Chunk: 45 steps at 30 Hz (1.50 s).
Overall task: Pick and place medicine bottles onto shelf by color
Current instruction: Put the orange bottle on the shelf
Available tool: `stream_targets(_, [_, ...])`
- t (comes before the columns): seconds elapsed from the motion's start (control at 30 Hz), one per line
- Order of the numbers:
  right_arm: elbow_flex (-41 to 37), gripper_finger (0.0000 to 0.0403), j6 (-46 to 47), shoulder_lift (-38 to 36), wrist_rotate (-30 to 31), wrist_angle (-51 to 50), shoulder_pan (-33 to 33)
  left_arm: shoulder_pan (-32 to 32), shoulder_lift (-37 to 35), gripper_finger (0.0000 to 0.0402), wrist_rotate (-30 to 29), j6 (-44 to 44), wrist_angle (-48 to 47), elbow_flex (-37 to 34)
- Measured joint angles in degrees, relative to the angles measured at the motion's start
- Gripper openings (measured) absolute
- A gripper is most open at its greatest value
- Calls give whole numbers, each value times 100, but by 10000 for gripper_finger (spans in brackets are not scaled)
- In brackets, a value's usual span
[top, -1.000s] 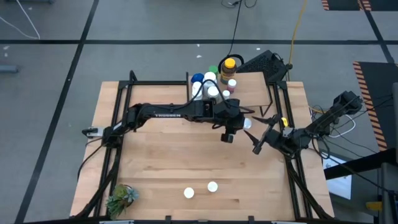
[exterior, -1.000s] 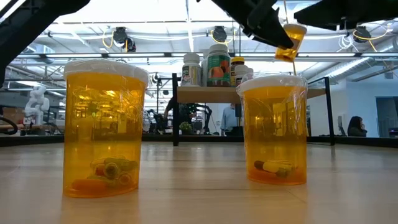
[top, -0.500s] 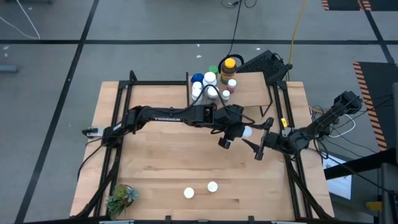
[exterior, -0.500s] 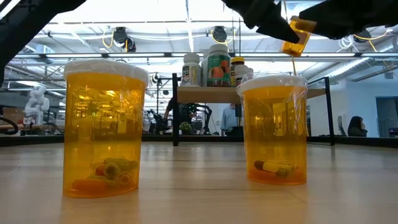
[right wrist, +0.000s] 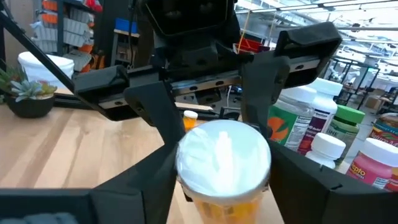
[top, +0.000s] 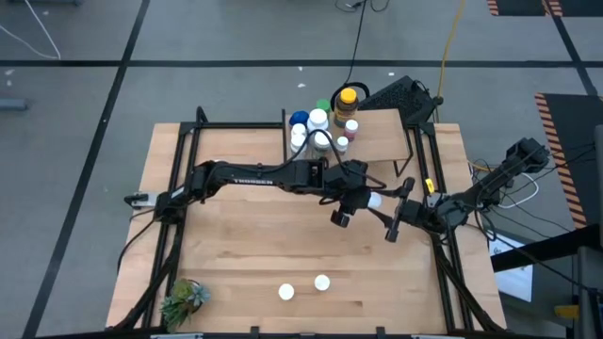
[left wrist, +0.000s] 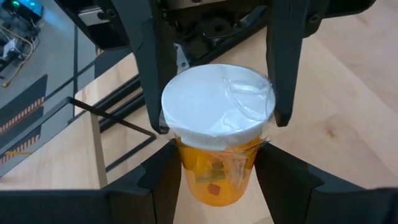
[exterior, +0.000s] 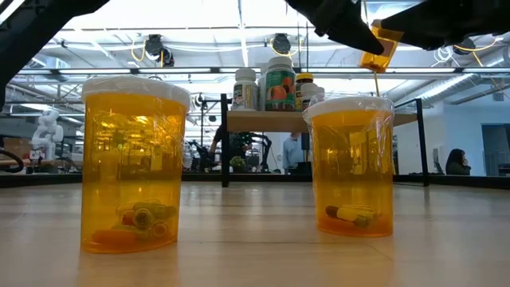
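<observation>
An orange medicine bottle with a white cap (top: pixel 374 200) hangs in the air over the middle of the table, between my two grippers. My left gripper (top: pixel 362 201) reaches it from the left and is shut on it. My right gripper (top: pixel 382 213) comes from the right and closes on the same bottle. In the low view the bottle (exterior: pixel 378 48) is tilted, well above the table. The shelf (top: pixel 384 137) stands at the far edge with several bottles (top: pixel 320 122) on its left half. My left gripper pinches the bottle's orange body (left wrist: pixel 186 163) just below the cap, one finger on each side. The fingers come from the table's left. The bottle is clear of the table and tilted. My right gripper has its two fingers against opposite sides of the white cap's rim (right wrist: pixel 186 163). It comes from the table's right side, facing the left gripper. The bottle's body points away below the fingers.
Two orange bottles with white caps (top: pixel 285 293) (top: pixel 322 282) stand near the table's front edge, large in the low view (exterior: pixel 135 167) (exterior: pixel 353 167). A small green plant (top: pixel 184 299) sits at the near left corner. Black frame rails run along both table sides.
My left gripper has carried the bottle a little toward the near edge and tipped it more. My right gripper has swung round and moved in on the bottle, its fingers now at the cap. In the last half second both have stayed nearly still.
</observation>
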Motion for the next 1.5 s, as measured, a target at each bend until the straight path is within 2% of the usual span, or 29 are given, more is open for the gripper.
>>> stream_targets(0.13, [0, 199, 38, 0, -22, 3, -93, 10, 0, 191, 1, -157, -4, 0])
stream_targets(0.23, [0, 198, 206, 10, -72, 2, -193, 37, 0, 197, -4, -439, -18, 0])
stream_targets(0.5, [2, 201, 508, 94, 23, -86, -486, 103, -185, 273, -275, -1040, -413, -7])
stream_targets(0.7, [45, 201, 26, 8, 44, 532, -520, 267, -333, 305, -326, -1801, -1134, -9])
stream_targets(0.8, [245, 201, -150, -22, 335, 427, -595, 249, -527, 296, -361, -2302, -1113, -9])
stream_targets(1.0, [597, 201, -313, -12, 461, 106, -1209, -138, -1062, 235, -647, -2094, -1103, -189])
stream_targets(1.07, [681, 201, -405, -14, 466, 108, -1457, -231, -1368, 212, -866, -2043, -1004, -637])
stream_targets(1.13, [760, 201, -540, -11, 477, 99, -1712, -268, -1793, 191, -1013, -2077, -466, -1303])
stream_targets(1.3, [1024, 201, -851, 0, 406, -307, -2398, -267, -3317, 153, -1097, -2390, 1278, -3687])
stream_targets(1.4, [1069, 201, -701, 13, -80, -628, -2932, -275, -4237, 144, -1270, -2415, 2418, -5049])
stream_targets(1.5, [1141, 201, -253, 28, -736, -852, -3670, -278, -5047, 143, -1558, -2612, 3142, -6159])
